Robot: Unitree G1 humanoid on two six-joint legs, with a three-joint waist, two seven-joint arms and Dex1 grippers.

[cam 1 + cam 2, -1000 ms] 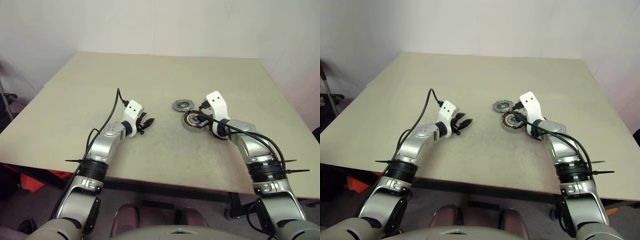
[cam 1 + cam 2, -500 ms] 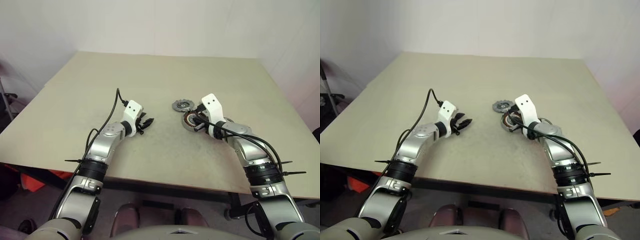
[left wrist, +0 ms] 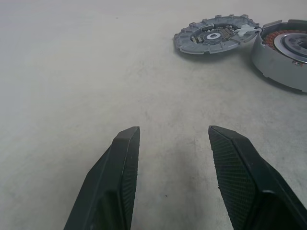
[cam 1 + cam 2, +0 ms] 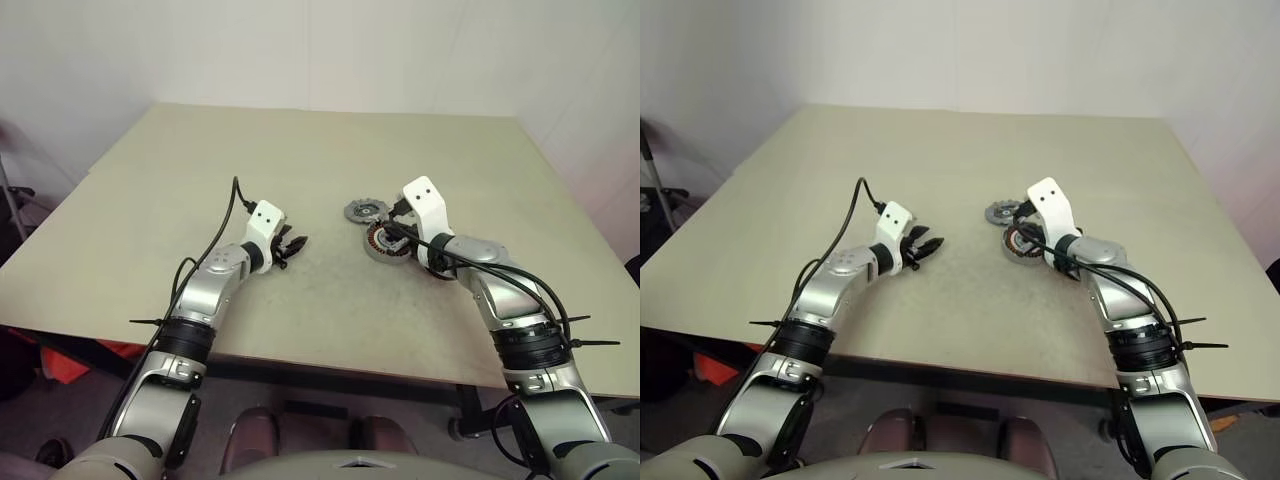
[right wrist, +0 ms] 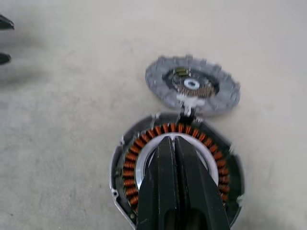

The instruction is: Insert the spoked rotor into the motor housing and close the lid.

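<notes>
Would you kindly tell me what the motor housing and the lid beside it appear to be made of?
Motor housing: apparently dull grey metal wall, holding a ring of shiny copper-coloured wound coils. Lid: seemingly matte grey cast metal, with a notched rim.

I see soft, even, bright light on the table [image 4: 150, 190], shadows faint. My right wrist view is blurred, the lid [image 5: 192, 86] smeared; the left wrist view is sharp.

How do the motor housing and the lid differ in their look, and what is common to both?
The motor housing is a walled cup; the lid is a flat disc. The housing shows a ring of copper coils; the lid shows a dark centre. The lid has a notched rim; the housing's wall looks smooth. Both are round, grey metal, side by side on the table.
</notes>
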